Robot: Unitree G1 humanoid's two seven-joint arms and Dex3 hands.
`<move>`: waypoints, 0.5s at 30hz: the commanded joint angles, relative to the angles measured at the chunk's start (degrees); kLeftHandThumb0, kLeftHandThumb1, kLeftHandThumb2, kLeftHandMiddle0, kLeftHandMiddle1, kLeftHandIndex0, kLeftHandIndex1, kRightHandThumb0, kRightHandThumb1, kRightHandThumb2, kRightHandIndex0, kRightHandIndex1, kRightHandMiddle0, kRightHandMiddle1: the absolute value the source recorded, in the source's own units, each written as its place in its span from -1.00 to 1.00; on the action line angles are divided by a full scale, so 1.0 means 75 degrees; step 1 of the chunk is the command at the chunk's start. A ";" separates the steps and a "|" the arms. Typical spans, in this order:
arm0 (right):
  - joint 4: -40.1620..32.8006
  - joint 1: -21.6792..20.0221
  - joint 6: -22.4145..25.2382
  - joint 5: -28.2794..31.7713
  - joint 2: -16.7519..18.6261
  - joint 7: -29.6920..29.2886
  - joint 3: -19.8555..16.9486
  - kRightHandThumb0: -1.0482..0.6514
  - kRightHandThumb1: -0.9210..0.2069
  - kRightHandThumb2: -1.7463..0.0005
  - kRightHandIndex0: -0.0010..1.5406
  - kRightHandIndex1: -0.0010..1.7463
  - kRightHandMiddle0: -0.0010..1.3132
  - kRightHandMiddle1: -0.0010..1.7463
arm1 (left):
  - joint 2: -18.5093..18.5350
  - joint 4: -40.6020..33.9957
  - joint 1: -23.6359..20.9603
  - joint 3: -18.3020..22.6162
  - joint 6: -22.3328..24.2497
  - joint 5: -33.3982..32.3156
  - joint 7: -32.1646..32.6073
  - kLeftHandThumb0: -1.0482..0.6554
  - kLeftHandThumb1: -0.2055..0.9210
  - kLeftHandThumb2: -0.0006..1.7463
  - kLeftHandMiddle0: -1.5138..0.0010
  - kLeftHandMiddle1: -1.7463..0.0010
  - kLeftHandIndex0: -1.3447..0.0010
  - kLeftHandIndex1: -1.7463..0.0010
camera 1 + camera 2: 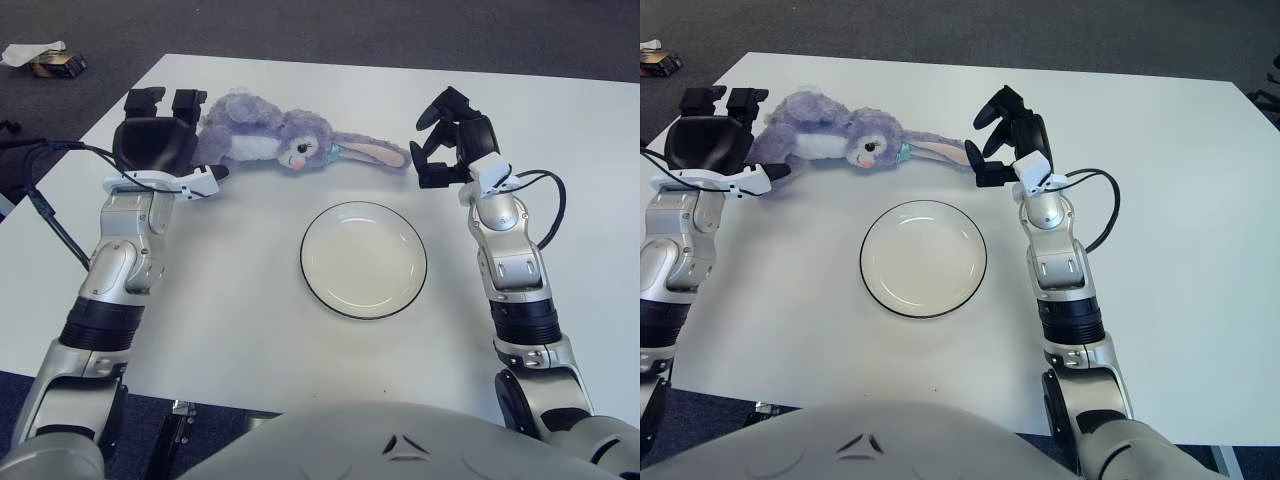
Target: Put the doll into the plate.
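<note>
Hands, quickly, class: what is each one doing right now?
Left hand: open at the doll's body end, not gripping it.
Right hand: nearly closed, fingers curled loosely beside the doll's ear tips, holding nothing.

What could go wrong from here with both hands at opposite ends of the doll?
The purple plush bunny doll lies long and floppy beyond the white black-rimmed plate. With the left hand at its body and the right hand at its ear tips, an uneven lift could let it sag, drape over the rim, or nudge the plate.
</note>
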 commanded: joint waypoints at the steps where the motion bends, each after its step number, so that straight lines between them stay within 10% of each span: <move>1: 0.0138 -0.0367 -0.0072 -0.0230 -0.0079 0.0030 0.0084 0.22 0.04 -0.48 -0.18 0.94 -0.45 1.00 | -0.0030 -0.0154 0.0077 -0.0082 0.0082 -0.0113 -0.0225 -0.92 0.76 -0.44 1.00 0.36 1.00 0.33; 15: 0.0956 -0.1176 -0.0413 -0.0677 0.0067 -0.0198 0.0348 0.22 0.01 -0.47 -0.20 0.96 -0.48 1.00 | -0.0251 -0.0582 0.0132 -0.0095 0.0659 -0.0307 -0.0947 -0.87 0.75 -0.51 1.00 0.37 1.00 0.29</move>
